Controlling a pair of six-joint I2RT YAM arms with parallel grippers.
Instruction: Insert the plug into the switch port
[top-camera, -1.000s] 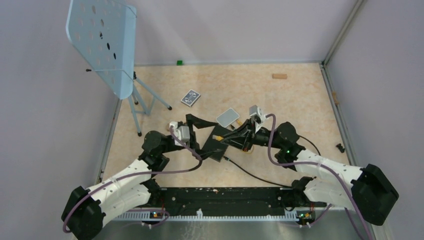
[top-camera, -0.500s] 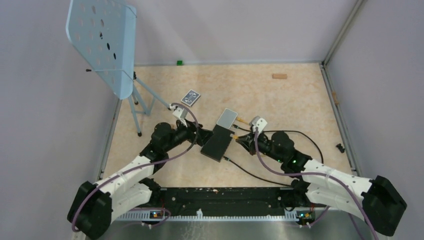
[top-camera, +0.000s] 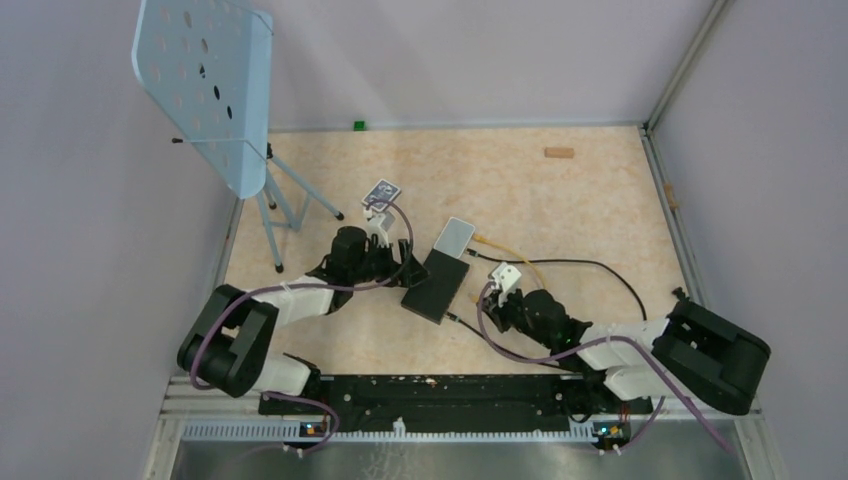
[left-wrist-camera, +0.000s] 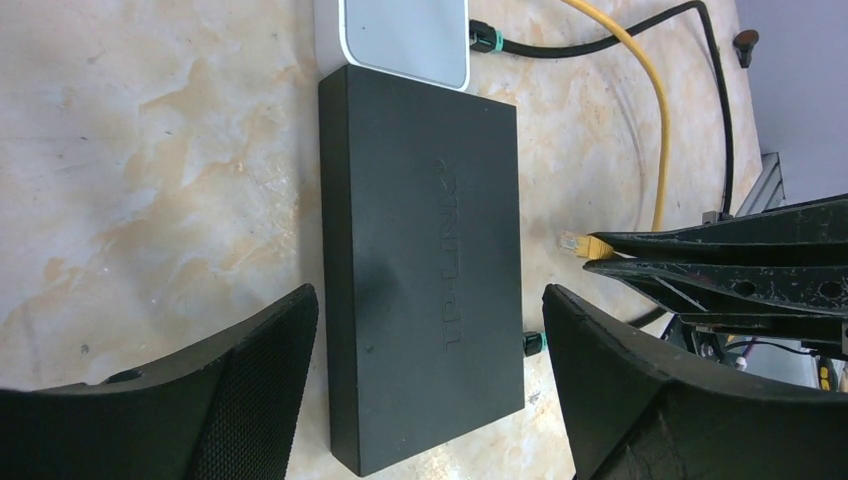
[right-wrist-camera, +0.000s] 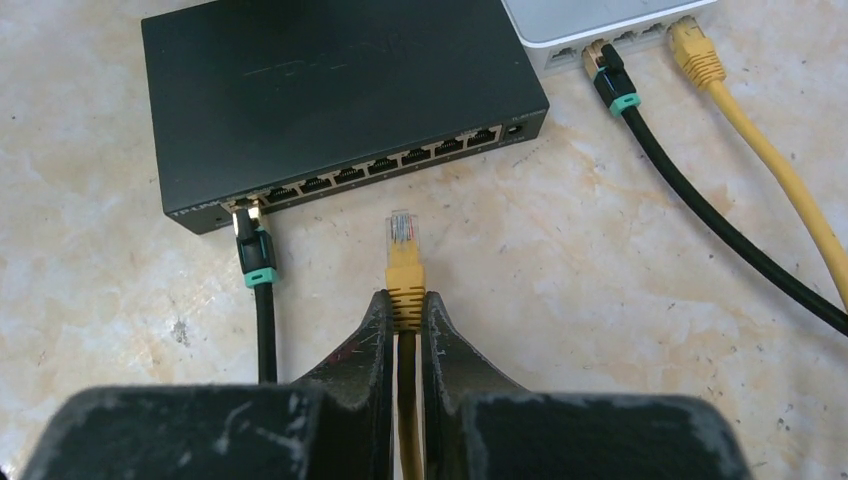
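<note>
The brand name "TP-LINK" stands embossed on the top face of the flat black switch (left-wrist-camera: 400, 300), running lengthwise. Print beside its ports is too small to read.

Matte-black switch (right-wrist-camera: 330, 80), yellow plug (right-wrist-camera: 404, 258) — beige marbled table (right-wrist-camera: 600, 300).

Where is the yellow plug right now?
Right wrist view, centre: the yellow plug is pinched in the right gripper, just short of the port row of the black switch, not yet inserted, and right of the black cable already plugged in.
</note>
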